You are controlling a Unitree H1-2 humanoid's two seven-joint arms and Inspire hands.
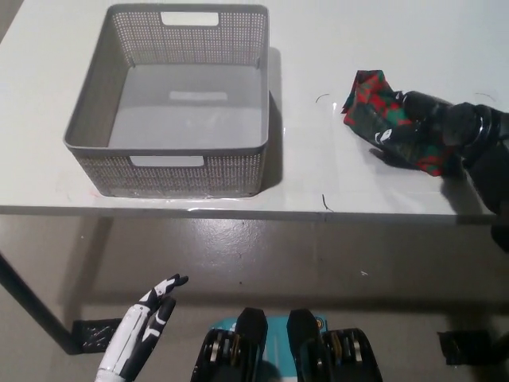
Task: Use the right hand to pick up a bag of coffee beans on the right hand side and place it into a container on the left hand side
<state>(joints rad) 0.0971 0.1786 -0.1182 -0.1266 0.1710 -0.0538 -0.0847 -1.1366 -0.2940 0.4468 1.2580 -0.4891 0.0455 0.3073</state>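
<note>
A red-and-green bag of coffee beans [367,99] lies on the white table [318,48] at the right. My black right hand [425,127] is down over its right half with fingers open on it, hiding that part. The bag rests on the tabletop. An empty grey perforated basket [167,149] with handle slots stands on the table's left side, well apart from the bag. My white left hand [143,334] hangs below the table's front edge at the lower left, fingers apart and holding nothing.
The table's front edge [254,213] runs across the middle of the view, with grey floor below it. A dark table leg [28,302] slants at the lower left. A strip of bare tabletop separates basket and bag.
</note>
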